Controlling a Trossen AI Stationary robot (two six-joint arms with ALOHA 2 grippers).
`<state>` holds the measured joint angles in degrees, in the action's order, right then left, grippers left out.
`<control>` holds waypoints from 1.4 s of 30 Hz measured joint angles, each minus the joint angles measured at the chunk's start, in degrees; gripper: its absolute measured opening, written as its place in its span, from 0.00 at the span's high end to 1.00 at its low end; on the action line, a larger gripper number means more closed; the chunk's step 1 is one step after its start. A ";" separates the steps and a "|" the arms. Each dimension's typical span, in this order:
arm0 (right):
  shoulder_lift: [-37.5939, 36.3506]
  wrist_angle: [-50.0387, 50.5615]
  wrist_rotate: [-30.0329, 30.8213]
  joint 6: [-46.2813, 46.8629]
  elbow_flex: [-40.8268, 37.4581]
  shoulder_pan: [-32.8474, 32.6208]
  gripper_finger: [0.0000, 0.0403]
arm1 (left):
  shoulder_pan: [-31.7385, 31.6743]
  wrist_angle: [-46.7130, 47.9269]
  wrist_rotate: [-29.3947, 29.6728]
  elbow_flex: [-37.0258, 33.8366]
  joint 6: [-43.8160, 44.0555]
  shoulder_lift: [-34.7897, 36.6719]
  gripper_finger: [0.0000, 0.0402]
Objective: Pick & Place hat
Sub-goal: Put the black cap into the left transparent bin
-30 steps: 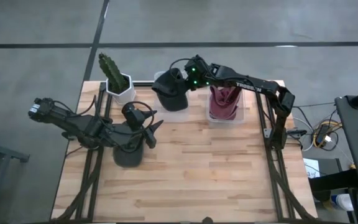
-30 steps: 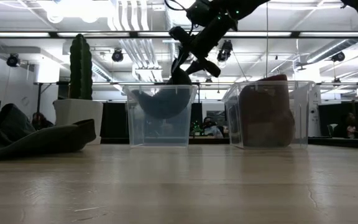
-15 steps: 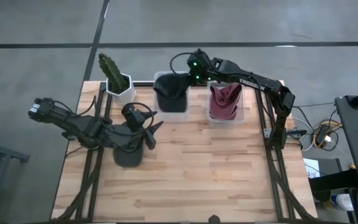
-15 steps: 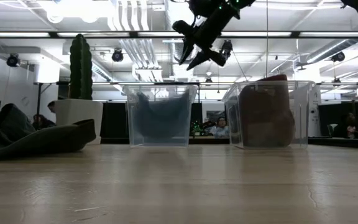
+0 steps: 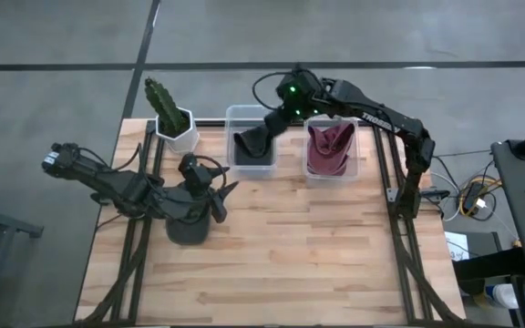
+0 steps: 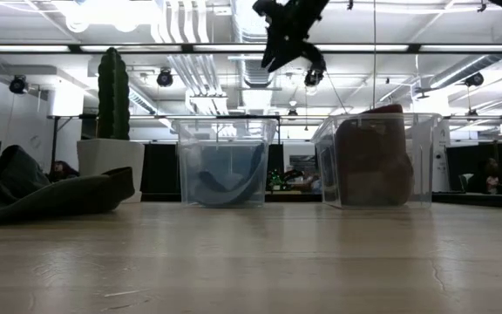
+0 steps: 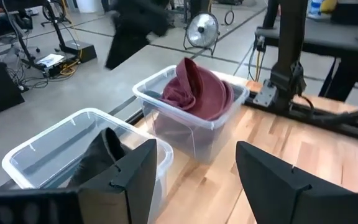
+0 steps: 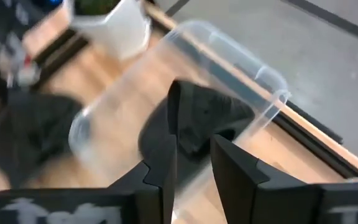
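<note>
From above, the right tool [image 5: 285, 98] is hanging over the back edge of the left clear bin [image 5: 250, 138] at the far side of the wooden table [image 5: 281, 246]. A dark hat [image 5: 253, 143] is lying inside that bin, apart from the tool. Just beside it, the right clear bin [image 5: 334, 151] is holding a maroon hat [image 5: 329, 148]. A potted cactus [image 5: 168, 113] is standing near the far left corner. The left tool [image 5: 219, 193] is hovering high over the table's left part, fingers spread, just beside another dark hat [image 5: 188, 223] lying on the wood.

At table height, the right tool [image 6: 288, 35] is hovering well above the left clear bin [image 6: 226, 160], gripping nothing; the dark hat [image 6: 226, 178] is sitting in the bin's bottom. The maroon hat [image 6: 375, 166] is filling the right clear bin [image 6: 378, 160]. The cactus [image 6: 111, 109] is standing left of the bins, and the other dark hat [image 6: 46, 194] is lying at the left edge.

From the left wrist, the left tool [image 7: 194, 180] is standing open and empty, facing both bins, the dark hat [image 7: 102, 158] in the nearer, the maroon hat [image 7: 197, 91] in the farther.

From the right wrist, the right tool [image 8: 192, 165] is showing its fingers [image 8: 160, 171] close together with a narrow gap, empty, above the bin [image 8: 229, 68] and the dark hat [image 8: 194, 121].
</note>
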<state>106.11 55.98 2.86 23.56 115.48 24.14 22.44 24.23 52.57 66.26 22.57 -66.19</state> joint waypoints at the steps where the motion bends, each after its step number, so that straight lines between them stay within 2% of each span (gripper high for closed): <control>1: -0.63 1.48 -0.07 -1.82 0.19 -0.79 0.77 | 0.30 0.83 -0.02 0.00 0.39 0.02 0.47; 6: -6.05 2.18 -0.12 -8.03 -1.89 -5.71 0.79 | 1.62 5.67 -0.02 0.00 4.80 0.12 0.47; 10: -11.90 1.44 0.10 -9.19 -5.89 -9.38 0.82 | 2.01 11.88 -0.04 0.00 11.81 0.42 0.47; 14: -19.71 -1.98 0.19 -8.08 -13.32 -12.57 0.84 | 2.05 19.72 0.00 0.00 21.67 1.00 0.47; 19: -30.47 -11.83 0.18 -6.68 -25.78 -16.97 0.84 | 2.05 30.34 -0.98 0.00 34.71 1.05 0.47; 23: -38.67 -19.86 0.19 -3.22 -35.77 -19.95 0.84 | 2.05 38.37 -5.14 0.00 44.76 1.07 0.47; 26: -43.47 -24.38 0.20 0.20 -42.15 -21.47 0.84 | 2.05 44.68 -10.37 0.03 53.38 1.09 0.47; 33: -50.51 -31.37 0.19 5.46 -52.26 -22.91 0.85 | 2.07 63.36 -23.09 0.09 75.70 1.09 0.47; 35: -51.54 -33.06 0.19 6.06 -54.19 -22.91 0.85 | 2.07 66.23 -25.58 0.07 78.23 1.09 0.47; 42: -53.12 -36.02 0.12 6.08 -57.19 -22.94 0.85 | 2.07 65.77 -28.24 -1.02 76.95 1.21 0.47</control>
<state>53.00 19.96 2.98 29.65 58.30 1.20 24.51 90.00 24.34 65.24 99.53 -64.99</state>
